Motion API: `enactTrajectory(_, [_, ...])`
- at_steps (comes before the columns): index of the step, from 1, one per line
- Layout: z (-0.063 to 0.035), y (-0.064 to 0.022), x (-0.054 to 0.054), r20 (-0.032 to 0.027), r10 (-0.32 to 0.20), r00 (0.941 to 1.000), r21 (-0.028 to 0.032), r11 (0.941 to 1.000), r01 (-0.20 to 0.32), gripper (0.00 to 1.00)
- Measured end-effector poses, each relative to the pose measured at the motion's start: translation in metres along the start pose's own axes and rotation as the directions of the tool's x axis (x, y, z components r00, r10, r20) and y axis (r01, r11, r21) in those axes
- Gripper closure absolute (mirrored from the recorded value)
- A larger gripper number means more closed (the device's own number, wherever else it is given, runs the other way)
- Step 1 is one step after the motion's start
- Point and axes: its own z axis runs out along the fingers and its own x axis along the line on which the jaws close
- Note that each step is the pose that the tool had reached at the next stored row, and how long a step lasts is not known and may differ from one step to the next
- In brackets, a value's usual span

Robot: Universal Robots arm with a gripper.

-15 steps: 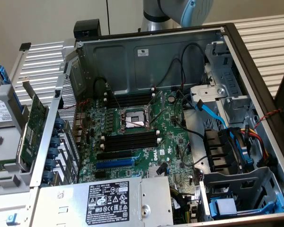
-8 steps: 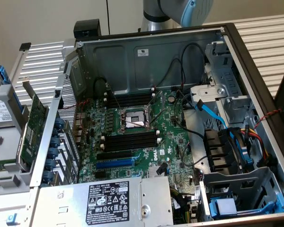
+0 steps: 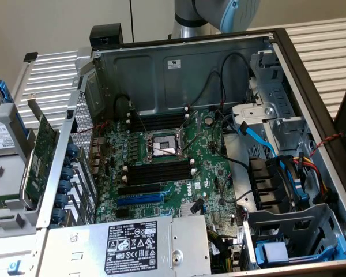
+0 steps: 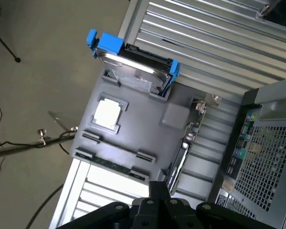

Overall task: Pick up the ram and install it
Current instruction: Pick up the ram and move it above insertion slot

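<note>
Black gripper [image 4: 158, 189] hangs with jaws together, holding nothing, near the ram [image 4: 115, 165] lying in its grey tray [image 4: 148, 138].

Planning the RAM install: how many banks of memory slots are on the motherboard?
2. The upper bank lies above the CPU socket in the exterior view; the lower bank just below it.

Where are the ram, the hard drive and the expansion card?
ram [image 4: 115, 165]: wrist view, middle of its long narrow edge.
hard drive [image 4: 132, 72]: wrist view, silver top face.
expansion card [image 3: 41, 153]: exterior view, centre of the green board.
</note>
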Motion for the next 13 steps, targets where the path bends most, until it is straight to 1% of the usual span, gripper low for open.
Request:
enactTrajectory(3, [0.0002, 0.0, 0.0001, -0.0028, -0.054, 0.9985, -0.001, 0.9985, 0.054, 0.89])
enactTrajectory(5, [0.0004, 0.0, 0.0001, -0.0045, -0.091, 0.9958, -0.0018, 0.9958, 0.091, 0.89])
enactTrajectory(7, [0.0004, 0.0, 0.0001, -0.0064, -0.127, 0.9919, -0.0027, 0.9919, 0.127, 0.89])
enactTrajectory(10, [0.0007, 0.0, 0.0001, -0.009, -0.181, 0.9835, -0.004, 0.9835, 0.181, 0.89])
enactTrajectory(13, [0.0007, 0.0001, 0.0004, -0.0117, -0.235, 0.972, -0.0056, 0.9721, 0.235, 0.89])
